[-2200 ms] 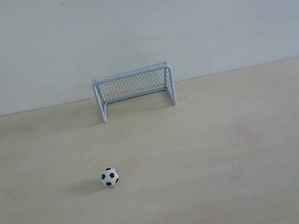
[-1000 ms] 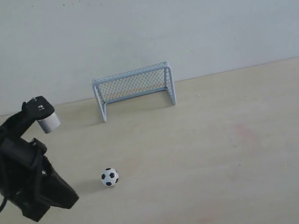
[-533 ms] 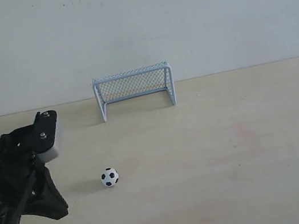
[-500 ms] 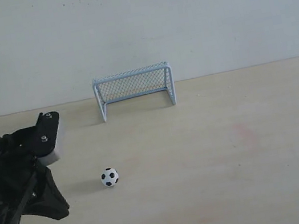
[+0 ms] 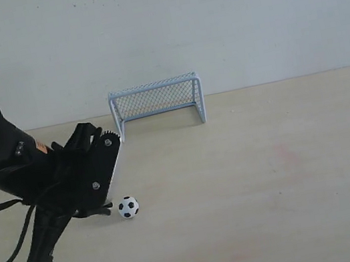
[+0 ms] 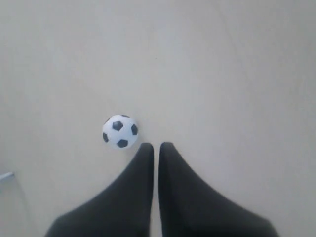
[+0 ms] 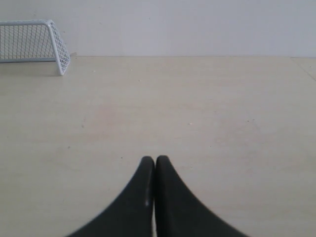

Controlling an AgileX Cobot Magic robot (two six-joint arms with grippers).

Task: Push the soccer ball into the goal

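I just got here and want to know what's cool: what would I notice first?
The big black robot arm on the left grabs your eye first, its left gripper closed with its tips right beside the tiny soccer ball on the pale table. Next you'd spot the little white goal with netting, standing farther back by the wall, with the ball not in it yet.

The goal is cut off by the right wrist view's edge, one post unseen.
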